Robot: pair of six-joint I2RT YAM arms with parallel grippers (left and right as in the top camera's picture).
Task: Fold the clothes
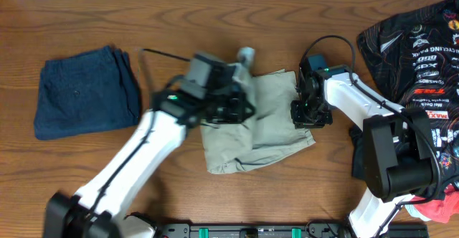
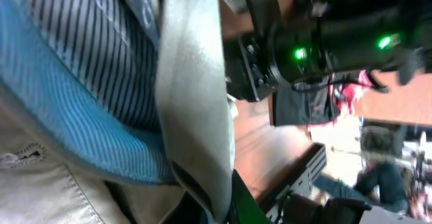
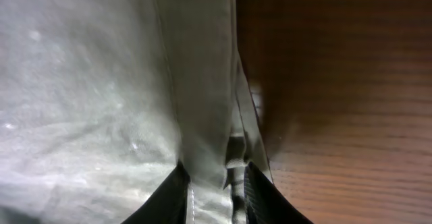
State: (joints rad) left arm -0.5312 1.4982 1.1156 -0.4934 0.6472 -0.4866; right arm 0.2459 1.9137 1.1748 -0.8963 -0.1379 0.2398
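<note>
Pale grey-green shorts (image 1: 262,127) lie partly folded at the table's middle. My left gripper (image 1: 237,109) is over their left part, shut on a fold of the cloth; the left wrist view shows the grey cloth (image 2: 192,96) and its blue striped lining (image 2: 81,75) pressed close. My right gripper (image 1: 303,115) is at the shorts' right edge, part open at the hem (image 3: 212,156) just above the wood. A folded dark blue garment (image 1: 86,91) lies at the left. A black printed shirt (image 1: 419,59) lies at the far right.
A dark garment (image 1: 358,155) and a red one (image 1: 437,209) lie at the right front, by the right arm's base. A black rail (image 1: 237,229) runs along the front edge. Bare wood (image 1: 72,173) shows at the front left.
</note>
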